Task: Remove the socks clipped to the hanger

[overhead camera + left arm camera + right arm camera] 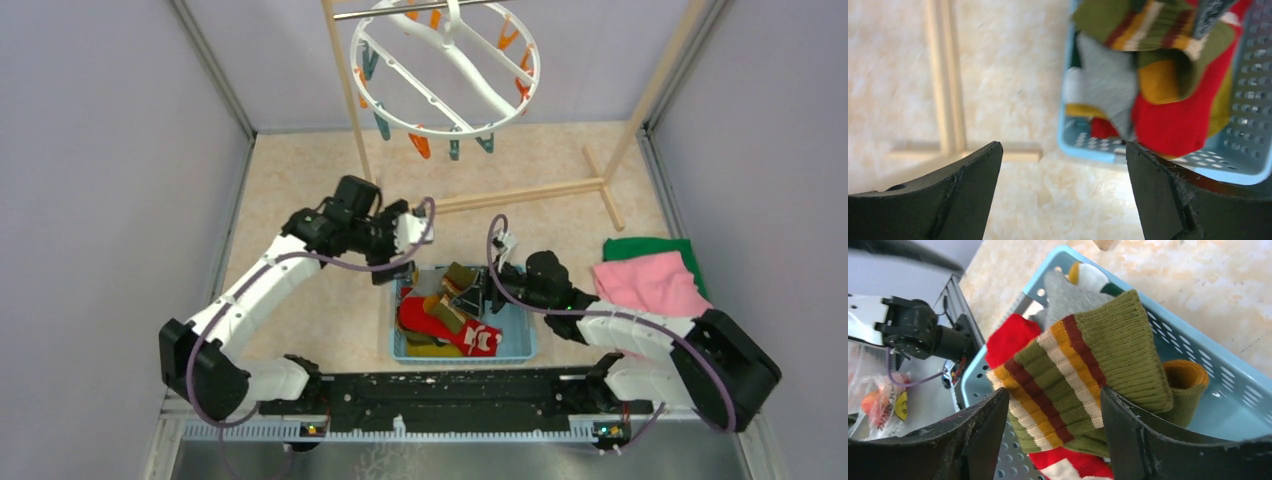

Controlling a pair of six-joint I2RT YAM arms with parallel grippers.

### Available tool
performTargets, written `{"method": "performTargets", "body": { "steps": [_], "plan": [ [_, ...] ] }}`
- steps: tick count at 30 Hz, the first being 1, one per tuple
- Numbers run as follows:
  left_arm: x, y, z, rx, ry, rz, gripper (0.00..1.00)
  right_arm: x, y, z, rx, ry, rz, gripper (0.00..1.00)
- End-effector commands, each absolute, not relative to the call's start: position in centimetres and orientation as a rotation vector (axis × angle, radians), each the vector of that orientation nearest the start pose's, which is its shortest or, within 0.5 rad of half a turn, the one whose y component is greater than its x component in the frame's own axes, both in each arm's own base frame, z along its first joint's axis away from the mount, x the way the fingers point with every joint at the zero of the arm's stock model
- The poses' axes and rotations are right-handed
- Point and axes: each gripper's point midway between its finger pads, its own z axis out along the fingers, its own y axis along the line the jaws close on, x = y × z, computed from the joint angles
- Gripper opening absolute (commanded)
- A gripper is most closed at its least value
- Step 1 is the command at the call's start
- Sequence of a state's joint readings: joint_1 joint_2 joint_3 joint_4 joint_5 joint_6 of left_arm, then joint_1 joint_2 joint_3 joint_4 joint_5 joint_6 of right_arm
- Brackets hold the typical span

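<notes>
The white round hanger hangs at the top with orange and teal clips; no sock shows on them. The socks, red, mustard, grey and striped, lie piled in a light blue basket. My left gripper is open and empty above the floor, just outside the basket's far left corner; it shows in the left wrist view. My right gripper is open over the basket, its fingers either side of the olive striped sock, as the right wrist view shows. A red sock lies beneath.
The wooden rack frame's base bar lies on the floor behind the basket, and it shows in the left wrist view. A folded pink cloth on a green cloth lies at the right. Grey walls close in both sides.
</notes>
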State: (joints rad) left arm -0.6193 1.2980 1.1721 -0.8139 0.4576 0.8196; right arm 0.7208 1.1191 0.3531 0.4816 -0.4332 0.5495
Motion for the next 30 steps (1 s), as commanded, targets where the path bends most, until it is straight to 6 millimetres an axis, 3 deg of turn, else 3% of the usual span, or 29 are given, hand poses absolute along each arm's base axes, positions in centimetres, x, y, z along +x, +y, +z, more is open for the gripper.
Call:
{"method": "performTargets", "body": {
  "steps": [1, 4, 7, 9, 11, 13, 16, 17, 18, 19, 20, 25, 30],
  "plan": [
    [25.8, -19.8, 20.9, 1.505, 1.707, -0.469, 0.99, 19.2, 29.2, 10.9, -0.456, 1.970, 1.220, 0.64],
    [27.4, -17.2, 21.2, 1.359, 1.751, -0.413, 0.99, 18.5, 27.6, 6.4, -0.383, 2.125, 1.144, 0.55],
    [29.1, -14.5, 21.0, 1.188, 1.809, -0.350, 0.99, 17.4, 25.8, 2.6, -0.353, 2.259, 1.026, 0.51],
    [30.3, -12.8, 20.9, 1.081, 1.839, -0.305, 0.99, 17.3, 24.5, 1.1, -0.320, 2.317, 0.938, 0.50],
    [31.9, -10.3, 20.8, 0.912, 1.888, -0.234, 0.99, 17.7, 23.9, 1.2, -0.307, 2.327, 0.884, 0.51],
    [33.2, -8.1, 20.7, 0.787, 1.914, -0.167, 0.99, 18.5, 24.0, 3.0, -0.331, 2.286, 0.860, 0.55],
    [34.1, -6.7, 20.4, 0.706, 1.944, -0.151, 0.99, 19.9, 24.5, 7.9, -0.357, 2.183, 0.847, 0.64],
    [34.2, -6.4, 20.2, 0.686, 1.957, -0.162, 0.99, 20.3, 24.5, 9.8, -0.360, 2.149, 0.842, 0.70],
    [34.2, -6.2, 20.0, 0.667, 1.972, -0.176, 0.99, 20.9, 24.5, 11.9, -0.354, 2.110, 0.833, 0.87],
    [34.3, -6.1, 19.7, 0.650, 1.985, -0.186, 0.99, 21.3, 24.1, 13.3, -0.342, 2.084, 0.809, 0.97],
    [34.4, -5.9, 19.2, 0.632, 2.002, -0.197, 0.99, 21.5, 23.5, 14.6, -0.328, 2.068, 0.780, 0.98],
    [34.7, -5.3, 15.8, 0.536, 2.071, -0.255, 0.99, 24.5, 17.8, 18.9, -0.081, 1.983, 0.552, 0.99],
    [36.1, -4.5, 12.1, 0.413, 2.099, -0.262, 0.99, 28.4, 9.0, 20.3, 0.242, 1.875, 0.306, 0.99]
  ]
}}
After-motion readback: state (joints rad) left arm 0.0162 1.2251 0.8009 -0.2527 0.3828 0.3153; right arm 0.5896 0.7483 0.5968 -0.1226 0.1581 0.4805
